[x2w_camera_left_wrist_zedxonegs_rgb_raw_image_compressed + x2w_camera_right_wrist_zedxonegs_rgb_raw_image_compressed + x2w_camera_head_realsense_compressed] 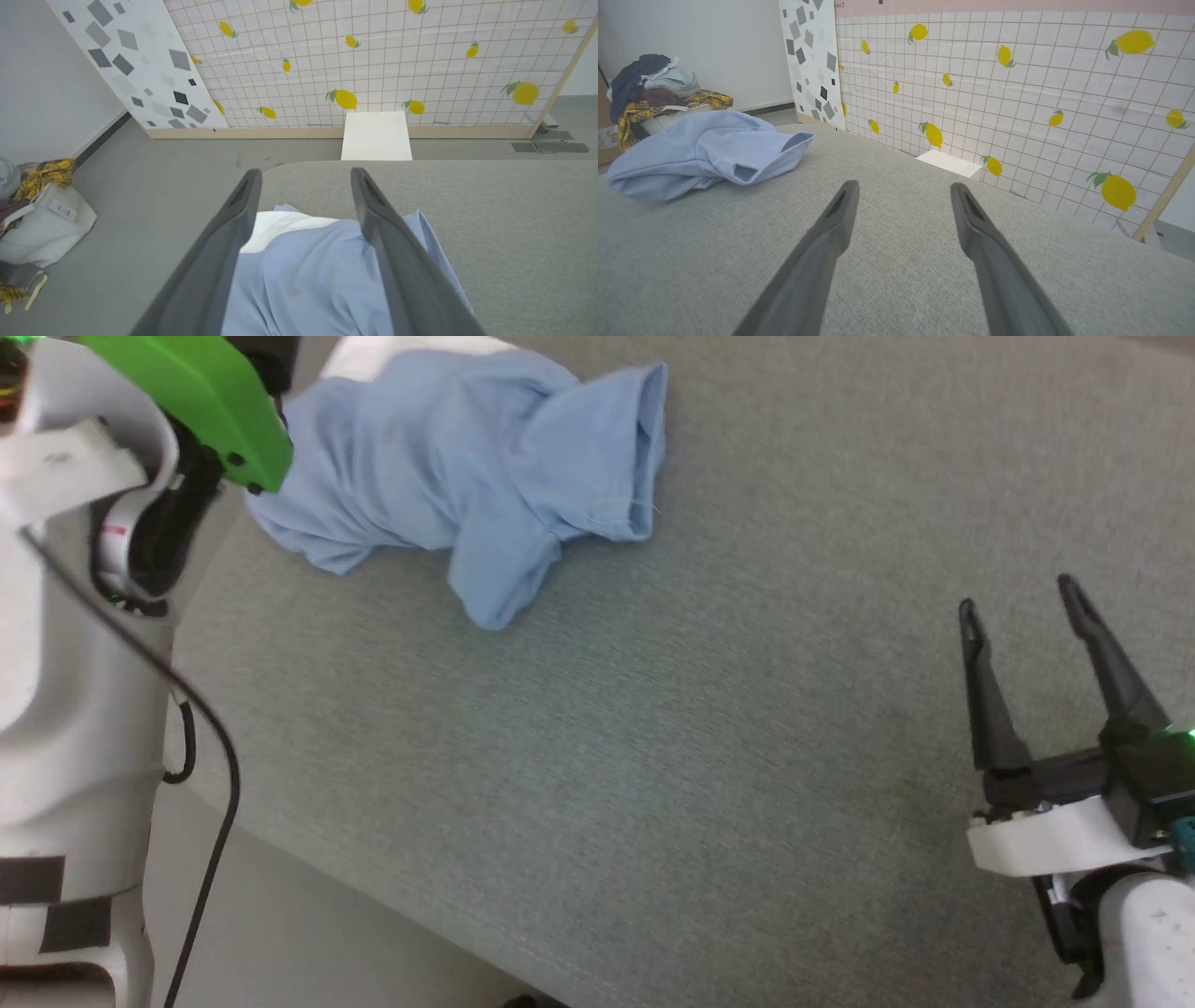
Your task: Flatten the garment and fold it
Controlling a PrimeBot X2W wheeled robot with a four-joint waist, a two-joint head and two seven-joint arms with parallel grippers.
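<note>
Watching through the robot's cameras here, and honestly this one's barely off the starting line. The garment (448,457) is a light blue lump at the far left end of the grey padded table (653,728), bunched up with deep wrinkles. One sleeve (504,579) flops toward the near edge, and a hemmed opening (651,439) gapes on the side facing the bare stretch of table. A bit of its white panel (280,224) pokes out at the far end. So nothing is flattened and there isn't a single fold, which means the whole job is left to do.

The left gripper (306,172) hangs right over the bundle, fingers spread wide with nothing pinched between them. The cloth sits under and between them in the left wrist view, but I can't tell if the tips actually touch the fabric. The right gripper (1016,595) is well apart from the shirt, out over bare table at the near right, jaws wide too and holding nothing.

My guess is the left side is lining up a first grab to pull the thing open. After that it has to spread the body and both sleeves flat, then do the actual folds. There's loads of free table to the right for spreading it out, so space shouldn't be the issue
</note>
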